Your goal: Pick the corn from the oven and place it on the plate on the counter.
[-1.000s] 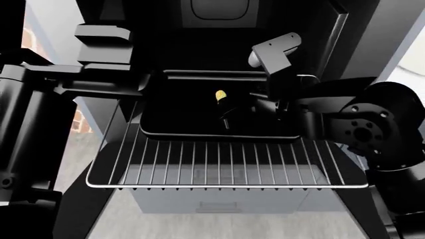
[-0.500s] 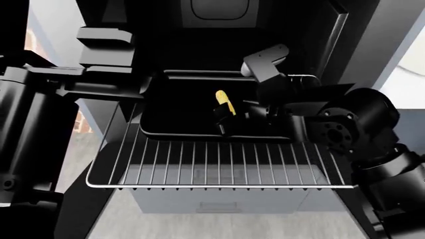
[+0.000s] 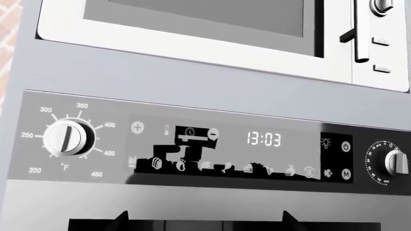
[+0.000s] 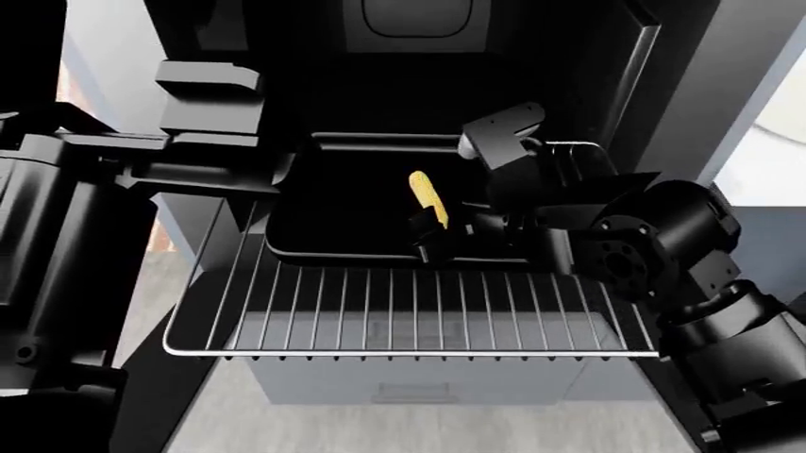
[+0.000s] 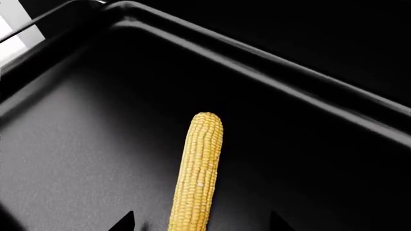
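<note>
The corn (image 4: 428, 200) lies flat on the black tray (image 4: 327, 217), which sits on the silver wire rack (image 4: 416, 316) inside the oven (image 4: 416, 85). The right hand (image 4: 428, 231) is down at the near end of the cob, its dark fingers right beside it. The right wrist view shows the cob (image 5: 198, 173) running lengthwise between two finger tips, with a clear gap on either side: the hand is spread wide and nothing is gripped. The cob's rounded end points toward the tray's far wall (image 5: 270, 62).

The left arm is held up outside the oven, at the left of the head view. Its wrist camera looks at the oven's control panel (image 3: 192, 144), with a temperature knob (image 3: 64, 137) and a clock reading 13:03 (image 3: 264, 139). Only two dark tips show at that picture's edge, spread apart and empty.
</note>
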